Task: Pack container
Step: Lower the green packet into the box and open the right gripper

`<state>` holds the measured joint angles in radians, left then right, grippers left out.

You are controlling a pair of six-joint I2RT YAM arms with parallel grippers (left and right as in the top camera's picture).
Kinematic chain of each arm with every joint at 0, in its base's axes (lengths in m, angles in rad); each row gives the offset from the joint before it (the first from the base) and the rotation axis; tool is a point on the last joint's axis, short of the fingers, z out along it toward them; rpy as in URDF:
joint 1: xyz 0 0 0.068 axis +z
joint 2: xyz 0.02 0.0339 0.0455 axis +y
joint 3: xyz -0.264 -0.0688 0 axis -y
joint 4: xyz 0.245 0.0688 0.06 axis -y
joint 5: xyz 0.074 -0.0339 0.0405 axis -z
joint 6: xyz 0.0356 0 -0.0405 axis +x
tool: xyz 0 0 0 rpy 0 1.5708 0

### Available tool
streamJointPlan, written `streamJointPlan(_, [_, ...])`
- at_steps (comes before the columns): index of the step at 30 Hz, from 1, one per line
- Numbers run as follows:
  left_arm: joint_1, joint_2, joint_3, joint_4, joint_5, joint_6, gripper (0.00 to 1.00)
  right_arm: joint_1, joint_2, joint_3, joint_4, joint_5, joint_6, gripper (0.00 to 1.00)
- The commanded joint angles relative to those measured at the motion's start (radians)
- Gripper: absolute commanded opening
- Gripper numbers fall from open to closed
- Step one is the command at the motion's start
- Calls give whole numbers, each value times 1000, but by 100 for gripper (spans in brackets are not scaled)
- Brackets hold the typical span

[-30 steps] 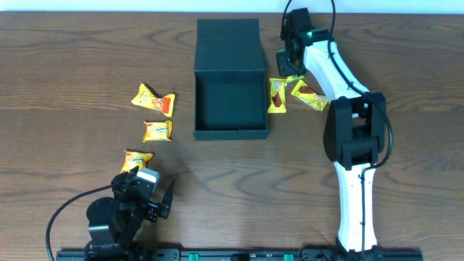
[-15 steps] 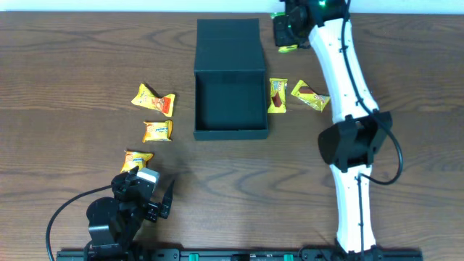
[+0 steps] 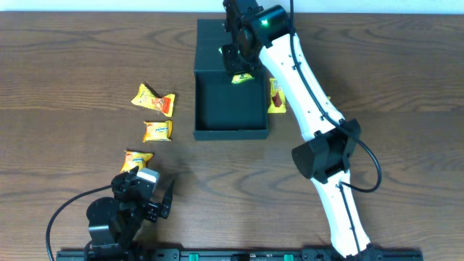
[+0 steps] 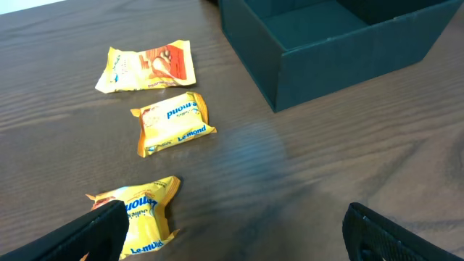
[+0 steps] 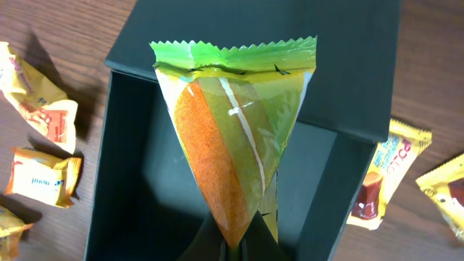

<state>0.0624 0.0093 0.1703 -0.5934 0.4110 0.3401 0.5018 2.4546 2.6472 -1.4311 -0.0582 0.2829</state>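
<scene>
The box (image 3: 230, 133) sits open in the middle of the table (image 3: 65, 51), its lid (image 3: 228, 29) folded back toward the far edge. The right gripper (image 5: 235, 245) hangs over the box's rear wall, clenched on the bottom tip of a green-and-orange triangular packet (image 5: 232, 130). The left gripper (image 4: 235, 235) rests low at the near left, fingers spread wide and empty, near three yellow packets (image 3: 156, 130). A fourth yellow packet (image 3: 277, 96) lies just right of the box.
</scene>
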Motion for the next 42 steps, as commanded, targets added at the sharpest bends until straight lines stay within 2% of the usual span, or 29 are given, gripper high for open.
streamJointPlan(1, [-4,-6,-11,3,-3,-4,95,27,-21,-44,3,-18,80,3])
streamJointPlan(6, [-4,-6,-11,3,-3,-4,95,69,-21,-153,47,-25,177,2])
streamJointPlan(12, [-4,-6,-11,3,-3,-4,95,72,-21,-261,62,27,226,2])
streamJointPlan(18, [-4,-6,-11,3,-3,-4,95,19,-21,-326,65,104,323,1])
streamJointPlan(24, [-4,-6,-11,3,-3,-4,95,-26,-21,-347,120,134,334,2])
streamJointPlan(25, [-4,-6,-11,3,-3,-4,95,-27,-21,-347,127,133,334,4])
streamJointPlan(27, [-4,-6,-11,3,-3,-4,95,-27,-21,-348,132,134,333,17])
streamJointPlan(29, [-4,-6,-11,3,-3,-4,95,-26,-21,-348,132,134,334,44])
streamJointPlan(30, [-4,-6,-11,3,-3,-4,95,-24,-21,-348,132,134,334,52])
streamJointPlan(33, [-4,-6,-11,3,-3,-4,95,-23,-21,-348,133,133,334,66])
streamJointPlan(35, [-4,-6,-11,3,-3,-4,95,-23,-21,-348,134,132,334,62])
streamJointPlan(37, [-4,-6,-11,3,-3,-4,95,-22,-21,-348,148,110,332,50])
streamJointPlan(38, [-4,-6,-11,3,-3,-4,95,-21,-21,-348,157,95,326,42])
streamJointPlan(41, [-4,-6,-11,3,-3,-4,96,-14,-21,-347,188,60,285,7])
streamJointPlan(42, [-4,-6,-11,3,-3,-4,95,-9,-21,-347,190,62,271,2])
